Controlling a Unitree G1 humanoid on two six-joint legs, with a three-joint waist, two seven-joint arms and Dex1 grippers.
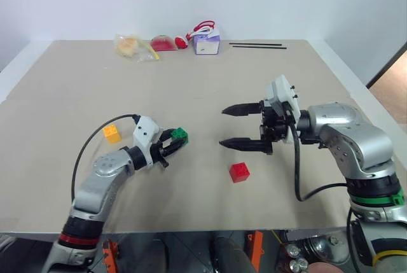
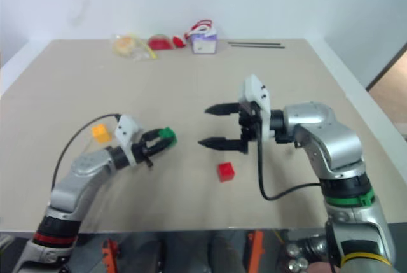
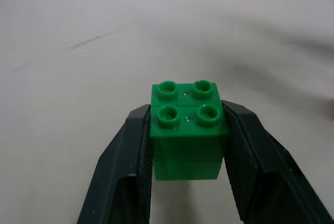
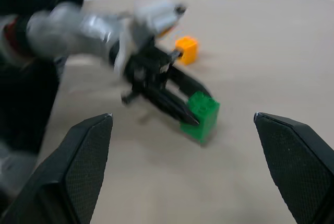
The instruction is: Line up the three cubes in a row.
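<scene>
Three small studded plastic blocks are what I have to line up. Nearest me, the red studded plastic block (image 1: pixel 240 172) sits on the tan tabletop (image 1: pixel 210 88), just below and beside my right claw (image 1: pixel 232 126), whose fingers stand wide apart and empty, pointing toward my left. My left claw (image 1: pixel 176 139) is clamped on the green studded plastic block (image 3: pixel 187 128), its pads pressing both flanks, studs upward. The orange-yellow studded plastic block (image 1: pixel 112 133) rests behind that claw's wrist, near but apart. I judge the step in hand is carrying green; next it needs setting down in line with red, then orange-yellow fetched. Open tabletop lies between the claws and far beyond them. The near table edge is close under both arms.
</scene>
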